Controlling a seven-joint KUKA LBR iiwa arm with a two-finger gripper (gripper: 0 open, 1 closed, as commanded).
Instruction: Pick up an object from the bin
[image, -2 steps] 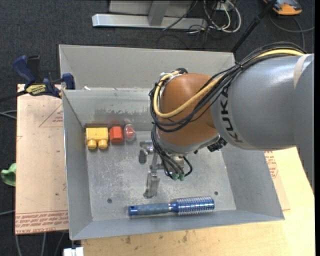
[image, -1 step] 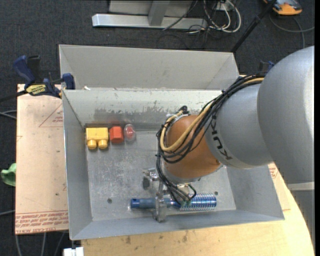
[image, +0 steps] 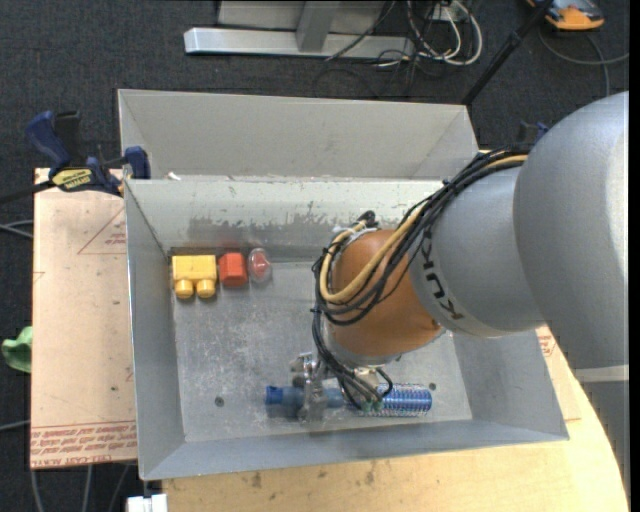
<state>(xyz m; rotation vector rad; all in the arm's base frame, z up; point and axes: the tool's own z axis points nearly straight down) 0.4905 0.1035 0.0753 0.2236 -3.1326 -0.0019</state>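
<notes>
My gripper (image: 313, 385) is low in the bin near the front wall, under the orange wrist cover. It is right over a long blue thing (image: 281, 400) that lies along the front wall. The left end of this thing is a solid blue piece. Its right end (image: 407, 401) looks ribbed or bristled, like a brush. The gripper's metal body hides the middle of it. Whether the gripper has hold of it cannot be seen.
Three small things sit in a row at the back left of the bin: a yellow block with two knobs (image: 194, 276), a red block (image: 233, 269) and a small pink rounded piece (image: 260, 265). The arm and its cables cover the bin's right half.
</notes>
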